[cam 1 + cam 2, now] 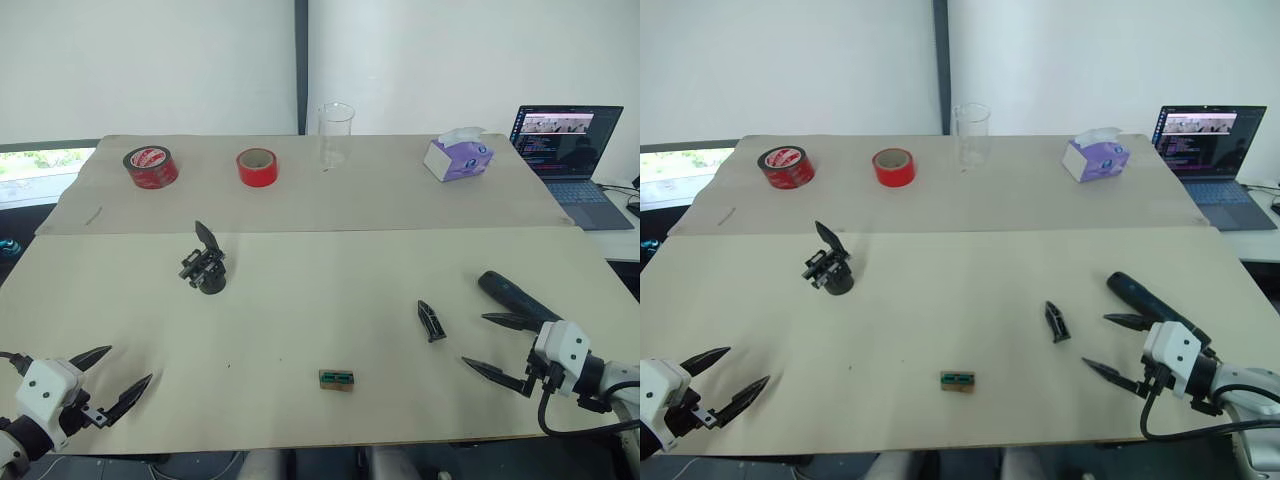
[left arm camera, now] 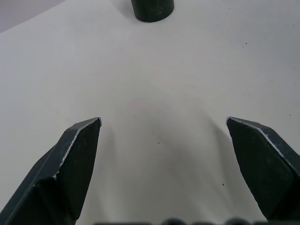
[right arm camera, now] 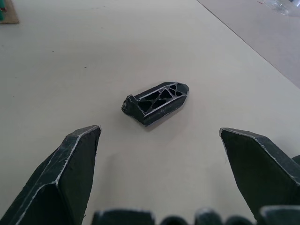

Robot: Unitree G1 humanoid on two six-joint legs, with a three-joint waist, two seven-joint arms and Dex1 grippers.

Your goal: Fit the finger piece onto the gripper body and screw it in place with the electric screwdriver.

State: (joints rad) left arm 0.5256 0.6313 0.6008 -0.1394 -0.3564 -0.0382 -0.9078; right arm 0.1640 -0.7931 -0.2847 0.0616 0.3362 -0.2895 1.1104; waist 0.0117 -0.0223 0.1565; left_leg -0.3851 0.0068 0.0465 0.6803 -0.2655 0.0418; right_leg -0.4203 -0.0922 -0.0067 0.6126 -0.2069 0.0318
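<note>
Beige paper covers the table (image 1: 300,300), with a white wall behind it. Along the far edge stand two rolls of red tape (image 1: 151,166), one clear glass beaker (image 1: 336,133), one purple tissue box (image 1: 458,157) and, off to the right, one open laptop (image 1: 568,150). One gripper body (image 1: 205,265), black and blocky with a single pointed finger sticking up, sits left of centre. One finger piece (image 3: 156,102), a black ribbed wedge tapering to a point, lies on its side right of centre, with one small green-brown block (image 1: 336,379) nearer the front edge. One electric screwdriver (image 1: 515,296) lies just beside the right gripper (image 1: 488,343), which is spread wide and empty, facing the wedge. The left gripper (image 1: 122,373) is likewise wide open, holding nothing, at the near left.
</note>
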